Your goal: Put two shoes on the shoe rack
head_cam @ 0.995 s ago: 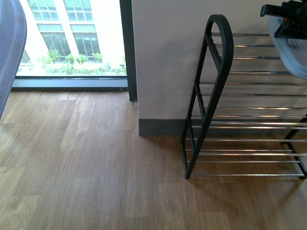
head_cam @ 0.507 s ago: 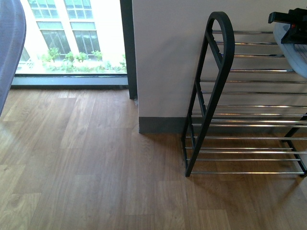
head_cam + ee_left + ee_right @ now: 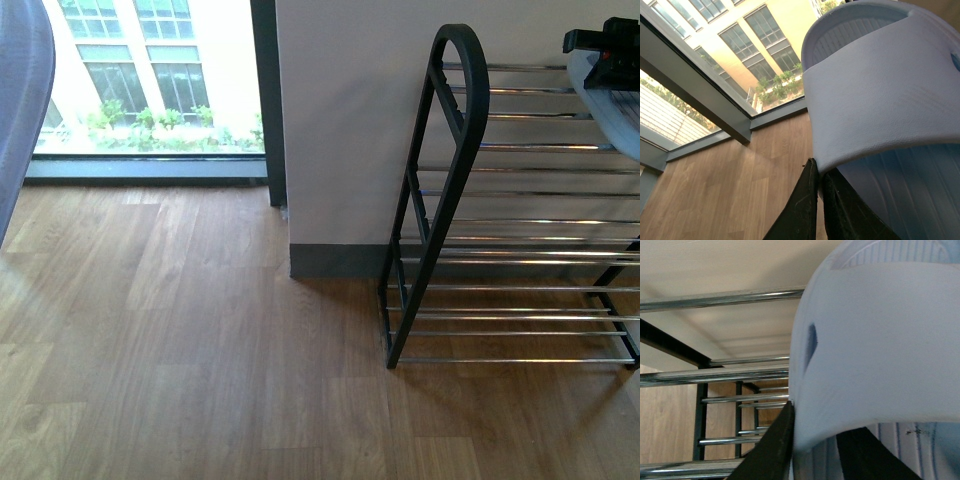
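Two pale blue slippers held up, one over the rack

Left hand [image 3: 817, 200] is clamped on a slipper [image 3: 880, 90] strap above it; right hand [image 3: 812, 450] is opening around the other slipper [image 3: 875, 355], with the rack [image 3: 445, 200] rods just beyond.

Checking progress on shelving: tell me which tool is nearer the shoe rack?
Right. The right tool, opening around a pale blue slide sandal, is at the shoe rack's upper rods. The left tool holds the other sandal near the window, away from the rack.
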`<act>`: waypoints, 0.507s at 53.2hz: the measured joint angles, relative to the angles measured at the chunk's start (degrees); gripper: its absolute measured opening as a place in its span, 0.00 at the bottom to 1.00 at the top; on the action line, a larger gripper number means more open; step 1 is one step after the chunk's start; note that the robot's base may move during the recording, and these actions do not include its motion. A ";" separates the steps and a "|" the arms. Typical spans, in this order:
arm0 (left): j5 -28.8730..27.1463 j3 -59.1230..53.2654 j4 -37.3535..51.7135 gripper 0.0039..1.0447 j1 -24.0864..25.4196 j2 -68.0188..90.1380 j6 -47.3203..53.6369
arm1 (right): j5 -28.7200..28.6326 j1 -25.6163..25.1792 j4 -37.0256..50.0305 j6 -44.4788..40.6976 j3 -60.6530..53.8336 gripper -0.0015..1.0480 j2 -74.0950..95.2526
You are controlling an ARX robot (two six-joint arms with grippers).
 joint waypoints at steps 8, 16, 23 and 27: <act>0.00 0.00 0.00 0.01 0.00 0.00 0.00 | -1.88 -0.48 4.26 -0.72 -5.35 0.52 -3.23; -0.02 0.00 0.00 0.01 0.00 0.00 0.00 | -5.49 -0.15 10.27 -1.38 -13.79 0.82 -11.10; -0.02 0.00 0.00 0.01 0.00 0.00 0.00 | -8.90 0.00 14.21 -1.73 -21.33 0.91 -17.99; -0.02 0.00 0.00 0.01 0.00 0.00 0.00 | -11.21 0.00 16.76 -1.66 -26.10 0.91 -21.97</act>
